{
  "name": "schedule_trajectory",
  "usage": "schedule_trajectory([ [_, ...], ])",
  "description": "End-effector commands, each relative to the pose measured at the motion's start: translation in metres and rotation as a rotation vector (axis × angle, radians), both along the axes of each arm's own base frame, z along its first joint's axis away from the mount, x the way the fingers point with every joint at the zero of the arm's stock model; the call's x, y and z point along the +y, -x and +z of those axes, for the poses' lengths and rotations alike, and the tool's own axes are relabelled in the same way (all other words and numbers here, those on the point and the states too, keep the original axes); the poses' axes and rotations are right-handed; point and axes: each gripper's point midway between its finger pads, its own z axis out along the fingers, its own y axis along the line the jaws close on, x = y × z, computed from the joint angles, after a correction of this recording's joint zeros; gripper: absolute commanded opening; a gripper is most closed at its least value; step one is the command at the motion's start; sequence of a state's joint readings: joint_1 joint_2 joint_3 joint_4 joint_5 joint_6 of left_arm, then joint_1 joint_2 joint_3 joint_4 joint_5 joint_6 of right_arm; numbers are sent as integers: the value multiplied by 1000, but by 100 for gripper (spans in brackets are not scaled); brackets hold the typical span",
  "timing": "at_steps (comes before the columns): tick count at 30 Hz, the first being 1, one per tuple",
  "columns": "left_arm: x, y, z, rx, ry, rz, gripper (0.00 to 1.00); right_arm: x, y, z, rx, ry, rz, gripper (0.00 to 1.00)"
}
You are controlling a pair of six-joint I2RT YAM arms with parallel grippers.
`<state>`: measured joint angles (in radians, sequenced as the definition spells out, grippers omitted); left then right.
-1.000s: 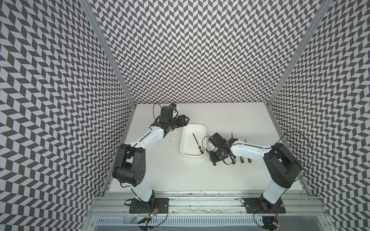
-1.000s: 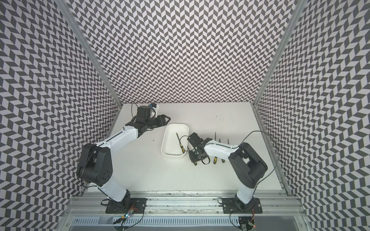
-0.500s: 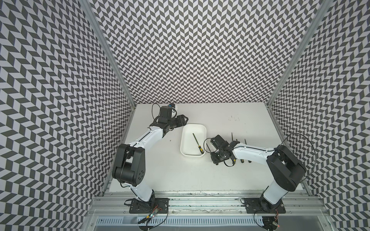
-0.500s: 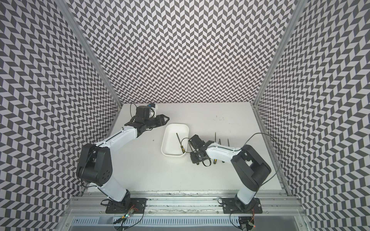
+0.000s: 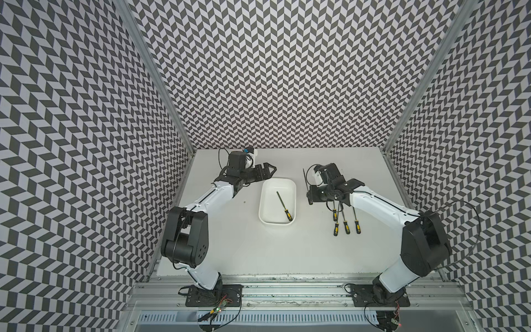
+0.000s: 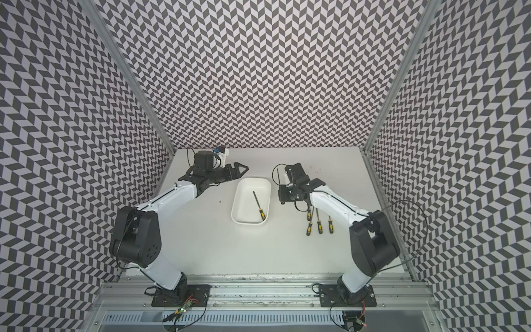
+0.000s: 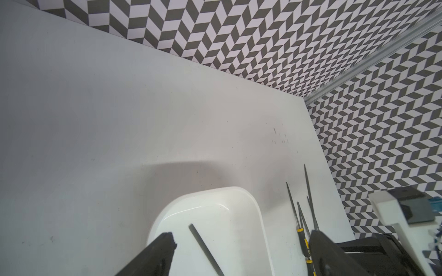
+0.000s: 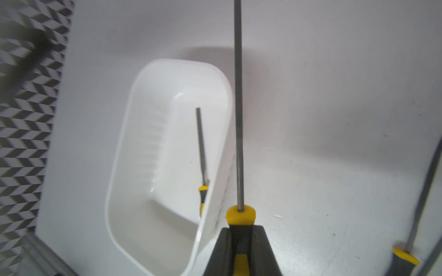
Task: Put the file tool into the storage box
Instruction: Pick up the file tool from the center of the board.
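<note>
Right pincer [image 8: 240, 233], clamped on a file's [image 8: 238, 119] handle, has raised it off the surface [image 5: 230, 244] to just beside the box [image 5: 262, 201]; carrying it across looks next. Left pincer [image 5: 271, 170] has spread wide, empty. Another file [image 5: 284, 204] lies inside.

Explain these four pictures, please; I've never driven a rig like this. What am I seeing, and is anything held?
Two white robot arms stand at the near edge of the table. Both top views look down on the whole scene; each wrist view rides on one arm, looking along its tool. The left tool is open and empty beside the storage box, which holds one file. The right tool is shut on a second file, lifted beside the box. Several more files lie on the table.
</note>
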<state>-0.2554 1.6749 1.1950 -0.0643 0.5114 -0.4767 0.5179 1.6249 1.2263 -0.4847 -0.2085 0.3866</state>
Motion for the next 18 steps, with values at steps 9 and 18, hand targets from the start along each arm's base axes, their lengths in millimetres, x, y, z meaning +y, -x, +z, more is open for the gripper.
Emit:
schedule_trajectory([
  [9,-42,13,27,-84,75,-149,91,75,-6,34,3,-284,277,9],
  [18,-61,18,13,-58,64,-184,88,97,-19,64,-47,-349,309,9],
])
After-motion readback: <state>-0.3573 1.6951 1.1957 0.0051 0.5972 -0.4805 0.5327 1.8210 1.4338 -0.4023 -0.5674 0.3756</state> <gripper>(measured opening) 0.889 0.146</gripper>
